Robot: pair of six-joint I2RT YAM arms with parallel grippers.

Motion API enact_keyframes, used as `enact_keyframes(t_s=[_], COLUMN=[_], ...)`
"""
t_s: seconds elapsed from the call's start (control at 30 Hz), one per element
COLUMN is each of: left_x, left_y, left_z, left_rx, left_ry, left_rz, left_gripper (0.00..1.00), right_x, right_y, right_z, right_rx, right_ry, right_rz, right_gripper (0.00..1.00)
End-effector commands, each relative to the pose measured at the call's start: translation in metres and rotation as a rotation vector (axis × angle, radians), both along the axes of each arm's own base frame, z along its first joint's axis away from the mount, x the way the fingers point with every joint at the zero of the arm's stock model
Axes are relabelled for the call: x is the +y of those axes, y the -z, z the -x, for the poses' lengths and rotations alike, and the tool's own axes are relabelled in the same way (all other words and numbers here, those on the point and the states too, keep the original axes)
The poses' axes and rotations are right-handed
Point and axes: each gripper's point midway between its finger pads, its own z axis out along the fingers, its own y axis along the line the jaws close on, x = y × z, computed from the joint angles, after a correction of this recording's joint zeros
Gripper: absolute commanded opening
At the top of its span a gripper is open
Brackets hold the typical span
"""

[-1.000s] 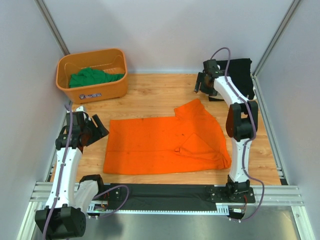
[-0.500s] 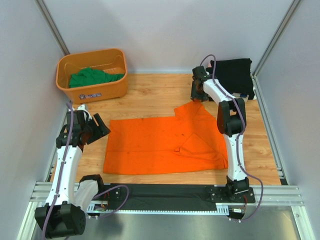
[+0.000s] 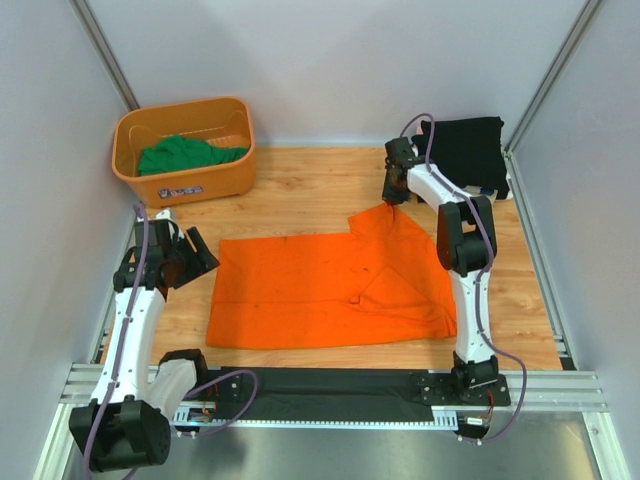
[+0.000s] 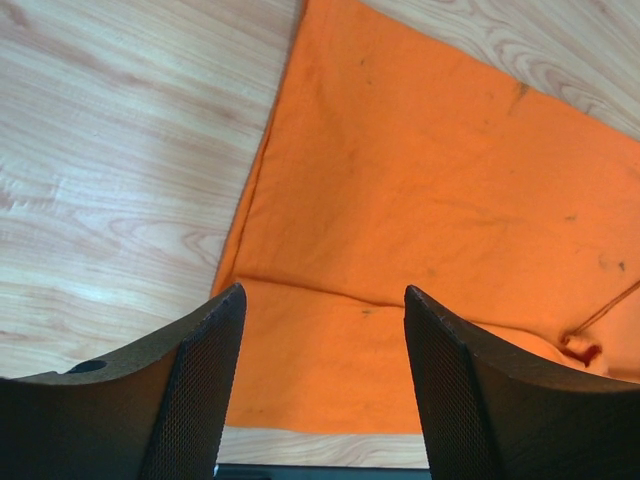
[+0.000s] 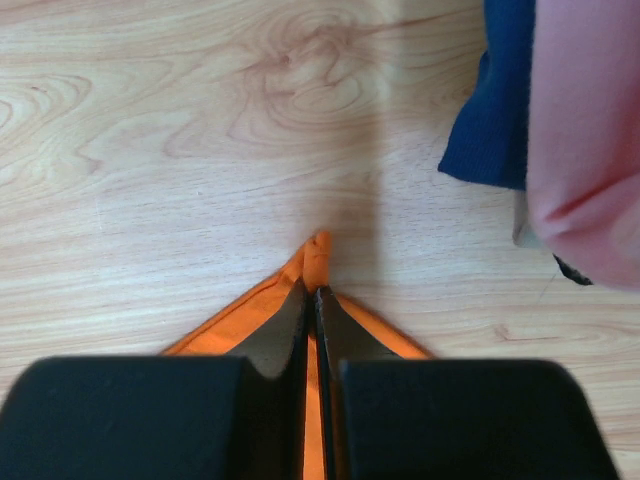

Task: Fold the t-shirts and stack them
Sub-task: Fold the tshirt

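Orange t-shirt (image 3: 330, 295): spread flat mid-table (image 3: 300, 185), long side running left to right. Its right part is already doubled over on itself, and the far right corner rises into a point.

Right gripper (image 5: 312, 295): clenched on that far corner. The wrist view shows the jaws pressed together with a peak of orange cloth pinched between them.

Left gripper (image 4: 323, 295): released, fingers apart with nothing between them, hanging over the shirt's left edge without touching it.

Far right corner: black t-shirt (image 3: 465, 145) lies folded, and a pink t-shirt (image 5: 585, 120) shows just beside it in the right wrist view. You likely have your stack here.

Far left: green t-shirt (image 3: 185, 155) is bunched in the orange basket (image 3: 180, 105), unfolded.

Progress, as judged: roughly midway. At least two shirts look done. The orange one is early in its fold, with one corner gripped and the left side not yet taken. The green one is not yet started.
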Motion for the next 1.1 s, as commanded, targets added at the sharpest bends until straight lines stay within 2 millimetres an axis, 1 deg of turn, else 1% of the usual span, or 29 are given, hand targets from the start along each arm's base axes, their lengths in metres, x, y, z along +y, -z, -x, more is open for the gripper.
enact_keyframes(t_s=[0.0, 0.03, 0.07, 0.1, 0.13, 0.17, 0.2, 0.23, 0.27, 0.3, 0.33, 0.37, 0.4, 0.43, 0.47, 0.5, 0.53, 0.57, 0.6, 0.63, 0.7, 0.77, 0.83, 0.97, 1.0, 1.07], left_x=[0.01, 0.011, 0.012, 0.013, 0.015, 0.016, 0.016, 0.015, 0.015, 0.014, 0.014, 0.011, 0.01, 0.008, 0.002, 0.001, 0.003, -0.002, -0.003, -0.001, -0.002, -0.002, 0.004, 0.004, 0.004, 0.004], left_y=[-0.015, -0.012, -0.011, -0.009, -0.005, -0.003, 0.01, 0.004, 0.007, 0.009, 0.015, 0.019, 0.034, 0.034, 0.039, 0.049, 0.055, 0.061, 0.074, 0.077, 0.089, 0.095, 0.102, 0.112, 0.117, 0.116], left_z=[-0.025, -0.034, -0.039, -0.045, -0.056, -0.062, -0.07, -0.082, -0.088, -0.095, -0.107, -0.113, -0.119, -0.128, -0.133, -0.14, -0.143, -0.146, -0.146, -0.149, -0.146, -0.145, -0.142, -0.146, -0.147, -0.15], left_rx=[-0.044, -0.017, -0.007, 0.008, 0.04, 0.059, 0.11, 0.1, 0.115, 0.127, 0.149, 0.163, 0.203, 0.201, 0.214, 0.239, 0.255, 0.265, 0.3, 0.305, 0.336, 0.34, 0.342, 0.345, 0.357, 0.354], left_ry=[-0.007, -0.007, 0.0, 0.002, 0.002, 0.0, 0.008, 0.013, 0.012, 0.015, 0.011, 0.013, 0.012, 0.015, 0.029, 0.029, 0.018, 0.021, 0.017, 0.007, -0.009, -0.021, -0.045, -0.049, -0.048, -0.041], left_rz=[-0.046, -0.043, -0.046, -0.047, -0.046, -0.045, -0.035, -0.027, -0.018, -0.009, -0.006, -0.009, -0.011, -0.016, -0.016, -0.026, -0.045, -0.047, -0.049, -0.06, -0.075, -0.075, -0.107, -0.107, -0.107, -0.108], left_gripper=[0.71, 0.71, 0.71, 0.7, 0.7, 0.69, 0.69, 0.68, 0.66, 0.66, 0.65, 0.65, 0.65, 0.64, 0.63, 0.63, 0.63, 0.63, 0.63, 0.63, 0.63, 0.63, 0.64, 0.63, 0.63, 0.62], right_x=[0.012, 0.012, 0.01, 0.011, 0.012, 0.009, 0.009, 0.008, 0.008, 0.01, 0.011, 0.013, 0.013, 0.015, 0.017, 0.017, 0.017, 0.018, 0.017, 0.017, 0.016, 0.016, 0.014, 0.014, 0.014, 0.013], right_y=[0.015, 0.014, 0.017, 0.016, 0.009, 0.011, 0.01, 0.003, 0.006, 0.004, 0.004, 0.004, 0.005, 0.008, 0.008, 0.009, 0.009, 0.009, 0.009, 0.01, 0.01, 0.011, 0.014, 0.014, 0.014, 0.015], right_z=[0.022, 0.023, 0.032, 0.034, 0.032, 0.037, 0.035, 0.034, 0.038, 0.035, 0.035, 0.034, 0.034, 0.034, 0.034, 0.034, 0.034, 0.035, 0.034, 0.035, 0.034, 0.035, 0.034, 0.034, 0.034, 0.034], right_rx=[0.032, 0.021, 0.03, 0.024, -0.001, 0.002, -0.016, -0.035, -0.032, -0.051, -0.052, -0.054, -0.051, -0.044, -0.043, -0.039, -0.04, -0.04, -0.041, -0.038, -0.037, -0.033, -0.028, -0.025, -0.026, -0.023], right_ry=[-0.011, -0.008, -0.004, 0.0, 0.002, 0.01, 0.012, 0.014, 0.01, 0.006, 0.0, -0.007, -0.01, -0.016, -0.023, -0.027, -0.026, -0.028, -0.027, -0.028, -0.024, -0.026, -0.019, -0.019, -0.018, -0.016], right_rz=[-0.017, -0.019, -0.016, -0.02, -0.03, -0.019, -0.022, -0.025, -0.027, -0.038, -0.038, -0.047, -0.051, -0.054, -0.062, -0.062, -0.063, -0.065, -0.066, -0.066, -0.075, -0.086, -0.095, -0.108, -0.109, -0.114], right_gripper=[0.0, 0.0, 0.0, 0.0, 0.0, 0.0, 0.0, 0.0, 0.0, 0.0, 0.0, 0.0, 0.0, 0.0, 0.0, 0.0, 0.0, 0.0, 0.0, 0.0, 0.0, 0.0, 0.0, 0.0, 0.0, 0.0])
